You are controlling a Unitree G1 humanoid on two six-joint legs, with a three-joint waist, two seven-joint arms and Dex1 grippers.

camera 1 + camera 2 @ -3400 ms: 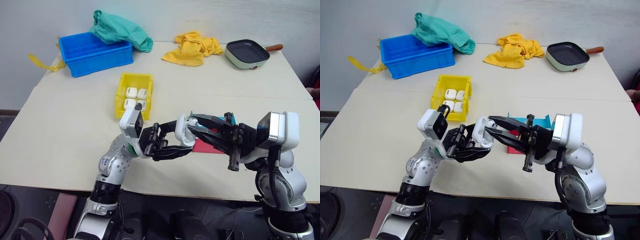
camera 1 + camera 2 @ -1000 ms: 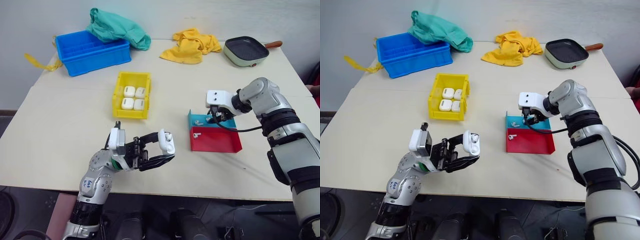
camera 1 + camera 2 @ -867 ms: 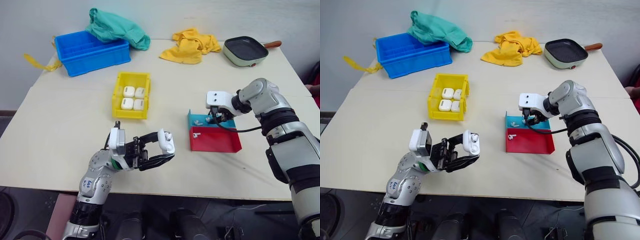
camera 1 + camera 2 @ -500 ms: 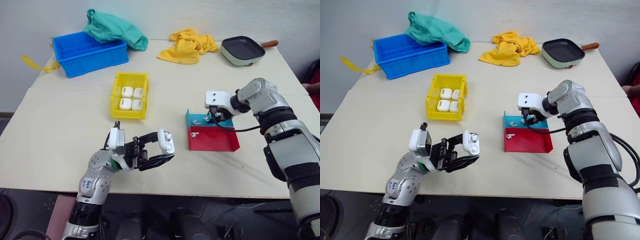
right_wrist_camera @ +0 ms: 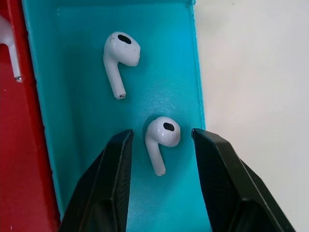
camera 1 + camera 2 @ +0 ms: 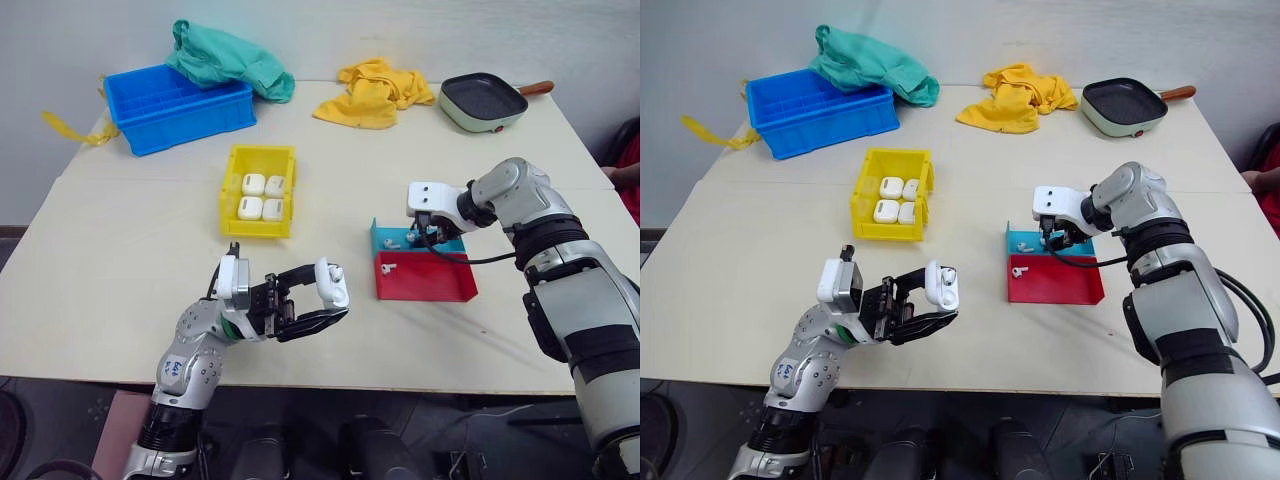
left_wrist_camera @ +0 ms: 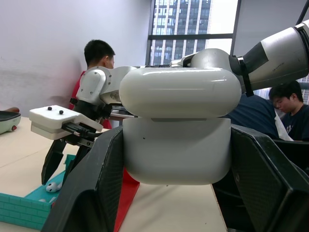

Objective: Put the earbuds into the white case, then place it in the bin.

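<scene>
2 glossy earbuds (image 5: 161, 139) lie in the teal tray (image 5: 72, 72) half, 1 between the right pincer's (image 5: 161, 140) parted fingers; 4 rounded cases (image 6: 263, 196) in the yellow bin (image 6: 262, 157); left pincer (image 6: 325, 296) clamps 1 white case (image 6: 332, 284).

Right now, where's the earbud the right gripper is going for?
The earbud lies in the teal half of the tray, between the open fingers of the right gripper, with a second earbud just beyond it.

Bin (image 6: 262, 157): sat left of the tray (image 6: 424, 277), holding four cases.
Crate (image 6: 176, 104): stood behind the bin.
Earbuds (image 5: 161, 136): lay in the tray.
</scene>
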